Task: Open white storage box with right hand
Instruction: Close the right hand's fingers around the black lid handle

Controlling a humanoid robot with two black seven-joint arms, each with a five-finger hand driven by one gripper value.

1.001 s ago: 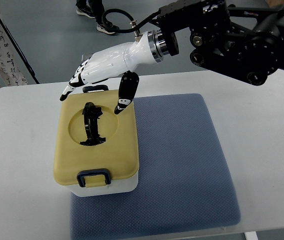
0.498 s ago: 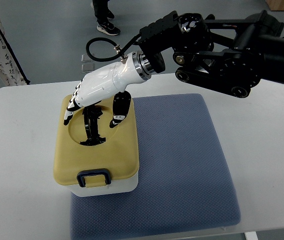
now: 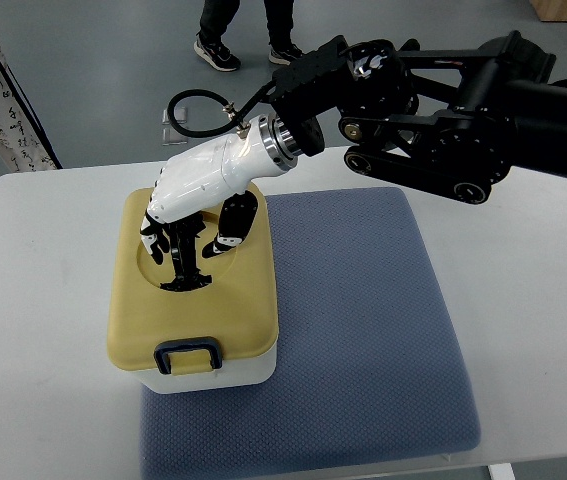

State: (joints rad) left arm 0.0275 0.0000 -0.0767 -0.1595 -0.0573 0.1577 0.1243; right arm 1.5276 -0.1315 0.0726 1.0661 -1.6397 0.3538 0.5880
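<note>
The white storage box [image 3: 250, 371] stands on the left part of a blue-grey mat, closed by a yellow lid [image 3: 235, 312]. A black folding handle [image 3: 189, 272] lies in the lid's round recess. My right hand [image 3: 191, 240], white with black fingertips, reaches down into that recess from the upper right. Its fingers [image 3: 153, 238] are to the left of the handle's far end and its thumb [image 3: 228, 238] to the right, spread apart and straddling the handle, not closed on it. The left hand is out of view.
A black latch [image 3: 187, 354] sits at the lid's near edge. The mat [image 3: 363, 330] lies on a white table [image 3: 33, 330]. My black right arm [image 3: 433, 100] spans the upper right. A person's shoes [image 3: 218, 52] show on the floor beyond.
My right hand has come down and toward the near side, from the box's far edge into the lid's recess, and its fingers now flank the handle.
</note>
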